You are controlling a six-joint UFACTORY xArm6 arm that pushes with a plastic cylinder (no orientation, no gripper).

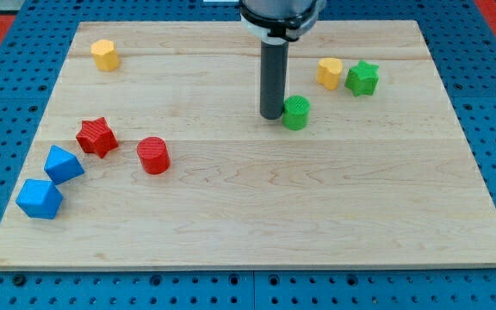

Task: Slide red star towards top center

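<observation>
The red star (96, 136) lies at the view's left, a little below mid-height of the wooden board (257, 207). My tip (272, 115) is near the board's upper middle, far to the right of the star. It stands just left of the green cylinder (296, 113), very close to it; I cannot tell if they touch.
A red cylinder (153, 155) lies right of the red star. Two blue blocks (63, 164) (40, 198) lie at the lower left. A yellow block (104, 54) is at the top left. A yellow block (330, 72) and a green star (362, 78) are at the top right.
</observation>
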